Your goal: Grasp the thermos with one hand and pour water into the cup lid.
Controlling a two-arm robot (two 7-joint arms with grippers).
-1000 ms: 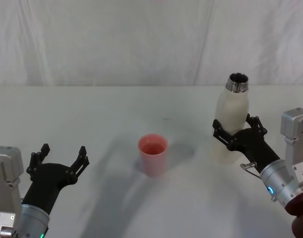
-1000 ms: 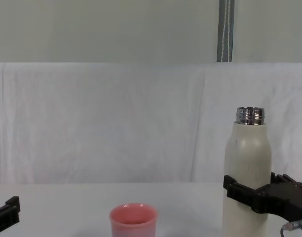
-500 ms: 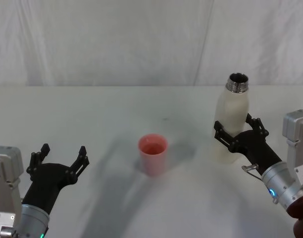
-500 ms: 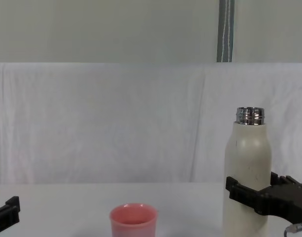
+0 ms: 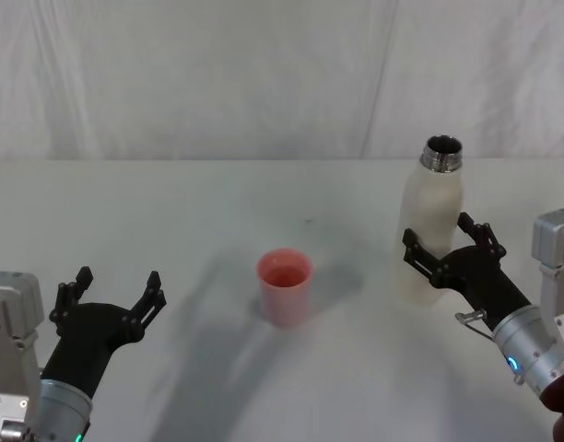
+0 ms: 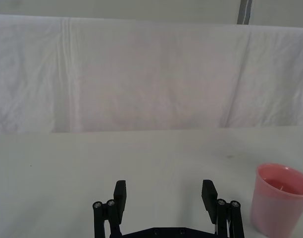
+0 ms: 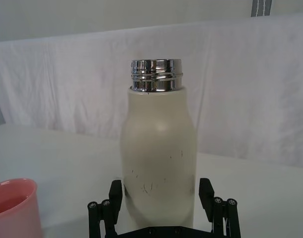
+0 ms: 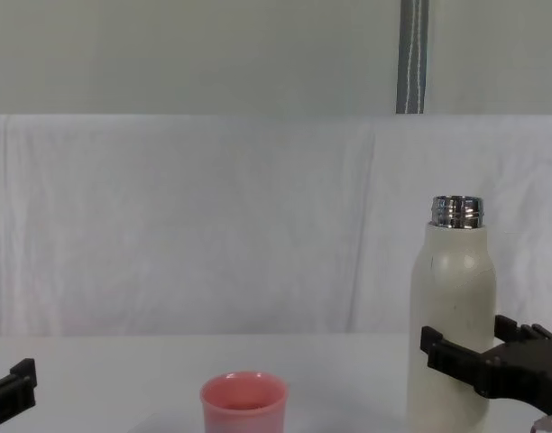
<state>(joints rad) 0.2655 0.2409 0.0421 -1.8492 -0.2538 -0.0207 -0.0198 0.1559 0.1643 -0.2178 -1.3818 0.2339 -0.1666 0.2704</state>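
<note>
The cream-white thermos (image 5: 432, 226) stands upright and uncapped at the table's right, its steel neck (image 7: 156, 75) bare. My right gripper (image 5: 440, 238) is open, one finger on each side of the thermos's lower body (image 7: 158, 148) with small gaps showing in the right wrist view; the chest view also shows this gripper (image 8: 470, 350) beside the thermos (image 8: 454, 298). The pink cup lid (image 5: 284, 284) stands upright near the table's middle, left of the thermos. My left gripper (image 5: 115, 282) rests open and empty at the near left; the cup lid (image 6: 281, 198) is off to its side.
A white cloth covers the table (image 5: 171, 212) and hangs as a backdrop (image 8: 213, 225). A grey vertical pole (image 8: 412, 54) rises behind the backdrop. Bare tabletop lies between the cup lid and the thermos.
My right gripper has drawn back a little toward me and lower along the thermos. The thermos, the cup lid and the left arm have stayed put.
</note>
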